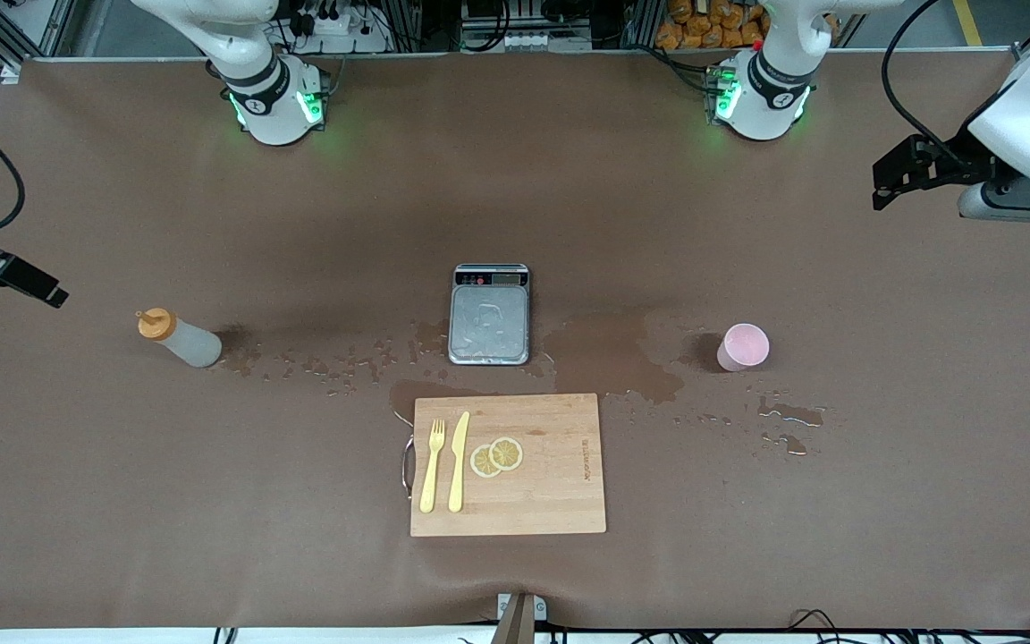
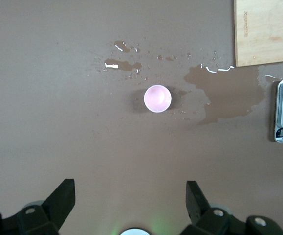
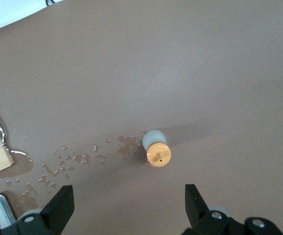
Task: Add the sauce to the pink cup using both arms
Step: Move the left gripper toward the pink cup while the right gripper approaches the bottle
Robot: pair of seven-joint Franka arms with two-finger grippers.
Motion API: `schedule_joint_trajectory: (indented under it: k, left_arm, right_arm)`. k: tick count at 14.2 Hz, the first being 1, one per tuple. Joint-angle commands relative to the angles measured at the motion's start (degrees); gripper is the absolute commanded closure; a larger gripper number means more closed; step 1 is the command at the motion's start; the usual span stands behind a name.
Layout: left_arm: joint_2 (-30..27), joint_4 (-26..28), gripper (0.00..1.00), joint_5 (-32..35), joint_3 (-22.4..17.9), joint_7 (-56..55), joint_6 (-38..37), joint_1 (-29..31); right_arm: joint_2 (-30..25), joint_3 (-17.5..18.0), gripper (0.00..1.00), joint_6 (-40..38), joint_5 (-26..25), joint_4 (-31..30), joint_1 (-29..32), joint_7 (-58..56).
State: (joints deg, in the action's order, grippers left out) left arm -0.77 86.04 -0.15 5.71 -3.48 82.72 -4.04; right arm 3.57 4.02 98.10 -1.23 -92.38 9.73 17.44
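- The wooden cutting board [image 1: 508, 465] lies nearest the front camera, in the middle of the table [image 1: 122, 501]; on it lie a yellow fork [image 1: 432, 465] and a yellow knife [image 1: 458, 461] side by side, with two lemon slices [image 1: 497, 456] overlapping beside the knife. A metal handle [image 1: 407, 465] sticks out from the board's edge toward the right arm's end.
- The left gripper [image 2: 130, 201] hangs in the air over the table's edge at the left arm's end, its wrist turned straight down — its black fingers [image 2: 63, 198] stand wide apart and hold nothing. In the front view it is cut off by the frame edge [image 1: 913, 174].
- The right gripper [image 3: 129, 204] hangs over the table's edge at the right arm's end, fingers [image 3: 60, 205] likewise spread with nothing between them; the front view shows only one dark tip of it [image 1: 19, 279].
- The sauce [image 1: 179, 337] stands upright on the table toward the right arm's end, orange cap up, well apart from the right gripper. Its contents cannot be made out.
- The pink cup [image 1: 742, 346] stands upright toward the left arm's end, well apart from the left gripper — its inside looks plain pink, with nothing distinct visible in it.
- A steel scale [image 1: 490, 315] sits between bottle and cup, just farther from the front camera than the board; its tray is bare but for a smear.
- Wet patches [image 1: 613, 358] and droplets spread across the table around the scale, board, cup and bottle.
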Motion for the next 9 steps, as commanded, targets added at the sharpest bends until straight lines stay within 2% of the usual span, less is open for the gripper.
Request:
schedule_joint_trajectory:
  k: [1,4,9]
  left_arm:
    - [0.4,-0.9,0.0,0.8,0.4,0.1,-1.4,0.4]
    - [1.4,-0.5,0.0,0.6,0.4,0.1,-1.5,0.3]
    - [4.4,-0.2,0.0,0.5,0.4,-0.1,-1.1,0.3]
  right_arm:
    - [1.3,0.8,0.0,-0.7,1.1,0.9,3.4,-2.2]
    - [7.1,0.7,0.0,0.2,2.3,2.1,5.2,-3.4]
    - [9.9,0.8,0.0,1.4,4.0,2.7,11.2,-2.4]
